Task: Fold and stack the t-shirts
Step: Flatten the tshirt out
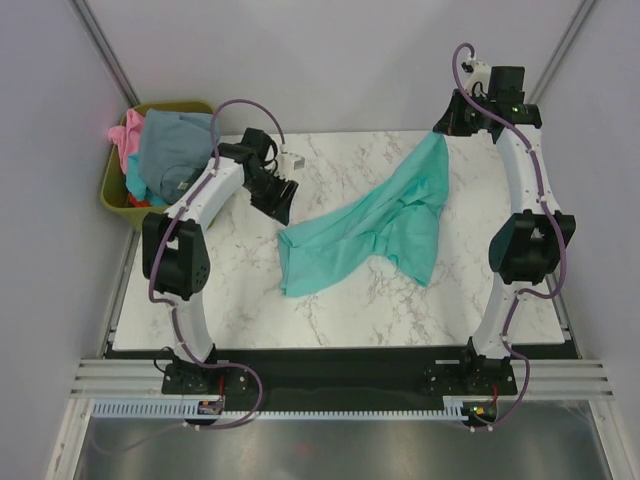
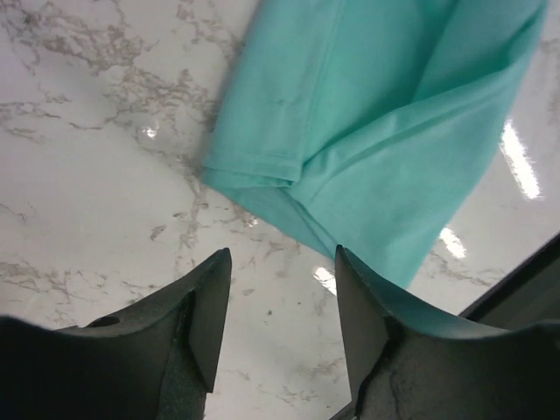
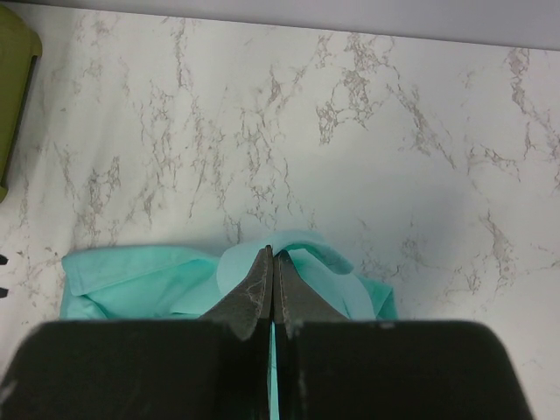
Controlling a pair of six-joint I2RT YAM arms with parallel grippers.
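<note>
A teal t-shirt (image 1: 375, 225) lies crumpled across the middle of the marble table (image 1: 250, 300), stretched up toward the far right. My right gripper (image 1: 447, 130) is shut on one end of the teal t-shirt (image 3: 175, 284) and holds it lifted at the table's far right. In the right wrist view the right gripper (image 3: 271, 254) has cloth pinched between its closed fingers. My left gripper (image 1: 283, 200) is open and empty, just by the shirt's far-left corner. In the left wrist view the left gripper (image 2: 282, 262) hovers over bare marble by the shirt's hem (image 2: 367, 131). Grey-blue (image 1: 175, 145) and pink (image 1: 125, 135) tees lie in the bin.
An olive-green bin (image 1: 112, 195) with several bunched garments stands off the table's far-left corner; its rim also shows in the right wrist view (image 3: 13, 87). Grey walls close in the far side. The table's front edge borders a black strip at the arm bases.
</note>
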